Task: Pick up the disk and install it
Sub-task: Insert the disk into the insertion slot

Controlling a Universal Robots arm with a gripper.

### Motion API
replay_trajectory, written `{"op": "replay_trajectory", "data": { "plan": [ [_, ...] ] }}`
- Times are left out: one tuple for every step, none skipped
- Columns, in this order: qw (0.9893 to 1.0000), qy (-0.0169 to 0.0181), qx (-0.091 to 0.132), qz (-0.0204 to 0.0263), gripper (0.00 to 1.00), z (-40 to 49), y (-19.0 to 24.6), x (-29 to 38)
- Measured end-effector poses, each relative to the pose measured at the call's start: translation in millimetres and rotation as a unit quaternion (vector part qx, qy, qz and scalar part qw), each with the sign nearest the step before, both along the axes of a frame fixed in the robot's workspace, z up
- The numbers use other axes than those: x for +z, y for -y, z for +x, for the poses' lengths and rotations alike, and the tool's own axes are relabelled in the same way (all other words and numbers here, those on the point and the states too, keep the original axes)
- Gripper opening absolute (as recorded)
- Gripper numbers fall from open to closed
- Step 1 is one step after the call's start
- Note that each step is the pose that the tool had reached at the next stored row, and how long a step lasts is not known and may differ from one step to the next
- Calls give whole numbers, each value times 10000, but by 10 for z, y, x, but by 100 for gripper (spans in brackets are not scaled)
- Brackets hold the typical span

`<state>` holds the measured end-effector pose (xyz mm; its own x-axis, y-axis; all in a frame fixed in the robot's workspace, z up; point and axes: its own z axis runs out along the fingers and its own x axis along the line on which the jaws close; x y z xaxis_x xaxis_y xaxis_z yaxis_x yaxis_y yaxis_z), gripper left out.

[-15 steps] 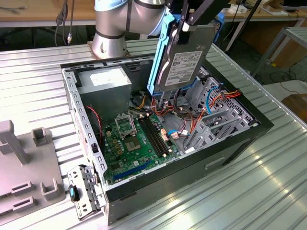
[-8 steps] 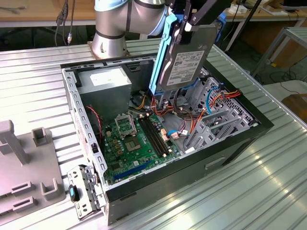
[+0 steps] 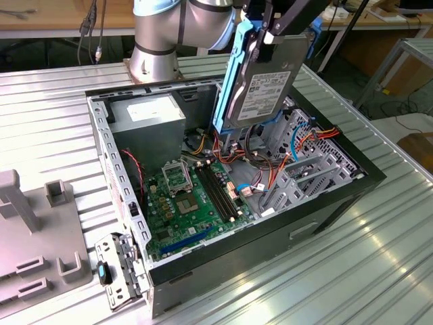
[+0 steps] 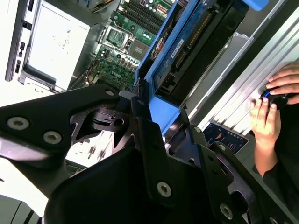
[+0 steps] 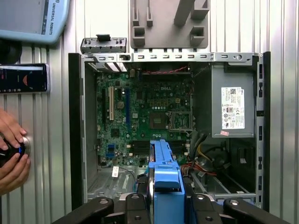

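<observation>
The gripper [image 3: 269, 30] is holding the disk [image 3: 265, 81] in the air above the open computer case [image 3: 270, 252]. Its fingers [image 4: 148, 140] are clamping the upper end of the drive in its blue carrier, one on each side. The drive is hanging down from the fingertips, standing on edge and leaning a little, with its pale label facing the exterior camera.

Directly beneath the fingers, just under the drive's lower edge, a tangle of red, orange and blue cables [image 3: 260, 177] is lying beside the metal drive cage [image 3: 312, 166]. That is probably the main hazard. A descending drive could press into those wires, pinching them or being pushed off line. The lean is adding to this, since a tilted carrier meeting the cage is likely to catch on its sheet-metal edge and jam rather than slide in.

The hold itself is looking risky too. The fingers are gripping the drive at one end only, so any contact at the far end could be levering the drive round or out of the grip. The motherboard [image 3: 184, 203] is lying below and to one side of the fingers. A person's hand [image 5: 11, 156] is resting on a control outside the case.
</observation>
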<state>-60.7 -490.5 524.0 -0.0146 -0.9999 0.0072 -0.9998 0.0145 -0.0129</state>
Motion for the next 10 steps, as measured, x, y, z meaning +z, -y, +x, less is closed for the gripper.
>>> {"op": "replay_trajectory", "data": {
  "plan": [
    [10000, 0, -1, 1, 37, 11, 1, 0],
    [10000, 0, 0, 1, 37, 25, 3, 0],
    [10000, 0, 0, 2, 37, 52, 12, -1],
    [10000, 0, -1, 1, 37, 70, 24, -2],
    [10000, 1, -1, 2, 37, 81, 31, -5],
    [10000, 0, -1, 1, 37, 87, 34, -5],
    [10000, 0, -1, 1, 37, 94, 36, -6],
    [10000, 0, -1, 1, 37, 102, 38, -7],
    [10000, 0, 0, 1, 37, 106, 38, -7],
    [10000, 0, -1, 2, 37, 110, 39, -8]
  ]
}}
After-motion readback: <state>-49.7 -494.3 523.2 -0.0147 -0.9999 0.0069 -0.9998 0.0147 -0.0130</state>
